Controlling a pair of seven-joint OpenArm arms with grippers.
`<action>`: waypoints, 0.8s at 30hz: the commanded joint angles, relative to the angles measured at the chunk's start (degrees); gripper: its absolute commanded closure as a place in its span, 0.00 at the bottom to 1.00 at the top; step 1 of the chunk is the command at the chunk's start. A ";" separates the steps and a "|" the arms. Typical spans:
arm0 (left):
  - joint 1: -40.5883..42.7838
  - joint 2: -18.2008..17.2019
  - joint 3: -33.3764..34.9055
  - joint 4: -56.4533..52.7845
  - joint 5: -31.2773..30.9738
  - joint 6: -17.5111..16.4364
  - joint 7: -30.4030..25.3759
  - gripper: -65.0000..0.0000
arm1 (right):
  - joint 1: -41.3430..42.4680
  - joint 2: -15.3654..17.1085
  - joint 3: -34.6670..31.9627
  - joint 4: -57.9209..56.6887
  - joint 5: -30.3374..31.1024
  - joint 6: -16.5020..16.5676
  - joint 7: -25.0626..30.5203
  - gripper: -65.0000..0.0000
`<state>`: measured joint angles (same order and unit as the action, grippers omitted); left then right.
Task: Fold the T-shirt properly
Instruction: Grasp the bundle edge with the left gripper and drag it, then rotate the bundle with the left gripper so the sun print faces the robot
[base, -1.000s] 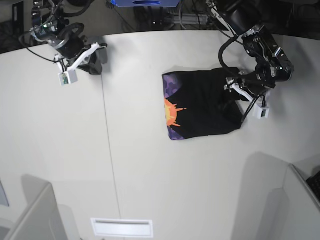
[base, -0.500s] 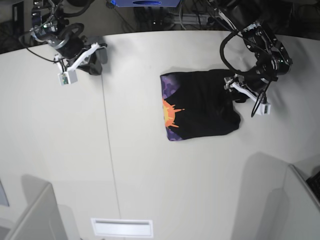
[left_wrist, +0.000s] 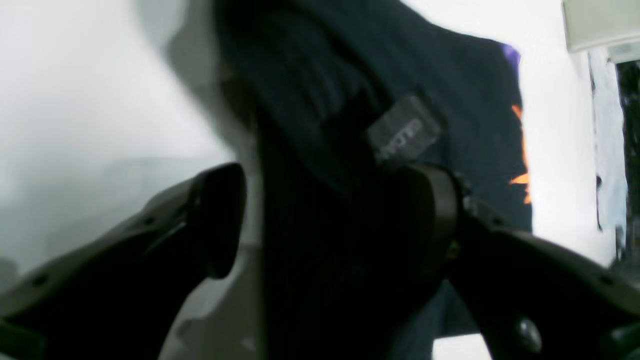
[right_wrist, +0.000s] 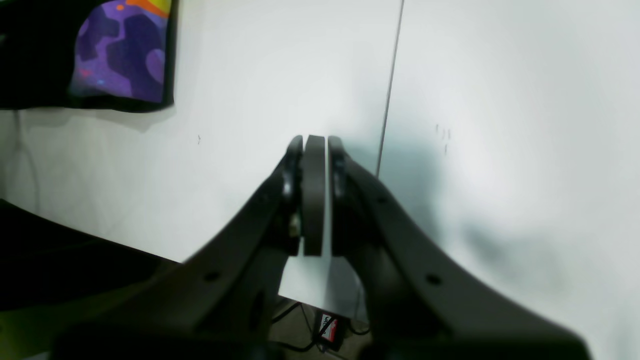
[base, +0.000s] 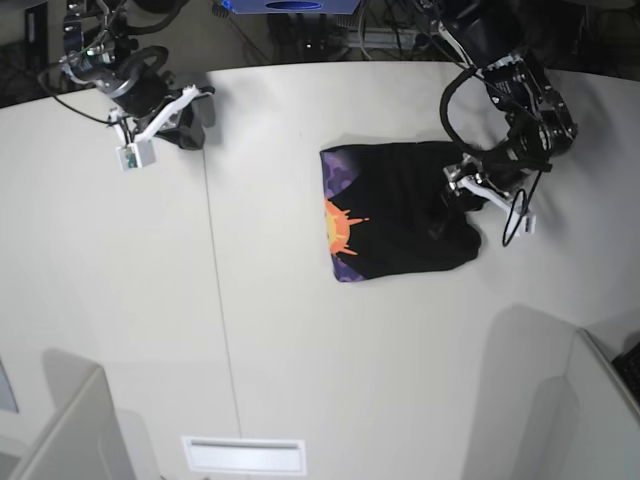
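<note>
A white table (base: 300, 350) carries the folded black T-shirt (base: 400, 215).

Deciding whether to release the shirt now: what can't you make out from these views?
- Left gripper grip: left wrist view is blurred; dark cloth of the shirt fills the gap between its wide-set fingers, so contact is unclear.
- Neck label: text blurred.
- Shirt's right edge: base view, hidden by the left arm.
- Shirt layers underneath: hidden by the top fold.

Neck label (left_wrist: 404, 129) on T-shirt (left_wrist: 450, 95): grey tag w/ printed word, upside down, blurred; looks like "GILDAN", not certain. Small red/white sticker (right_wrist: 327, 327) under table edge, right wrist view: print too small to read.
</note>
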<state>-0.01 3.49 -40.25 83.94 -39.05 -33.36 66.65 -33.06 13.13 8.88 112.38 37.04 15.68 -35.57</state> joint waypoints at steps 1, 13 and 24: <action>-0.47 0.07 1.52 0.41 -0.03 0.00 0.29 0.30 | 0.05 0.55 0.21 0.72 0.46 0.54 1.15 1.00; -0.38 -0.28 3.90 0.15 8.41 -0.09 0.38 0.73 | -0.22 0.28 0.48 0.81 0.46 0.54 1.42 1.00; -1.00 -10.74 27.02 0.67 18.87 -0.09 0.38 1.00 | 0.31 0.11 1.01 0.72 0.46 0.54 1.42 1.00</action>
<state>-1.21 -6.66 -13.30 84.60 -24.43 -33.63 63.57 -32.91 12.78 9.43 112.38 37.04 15.68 -35.38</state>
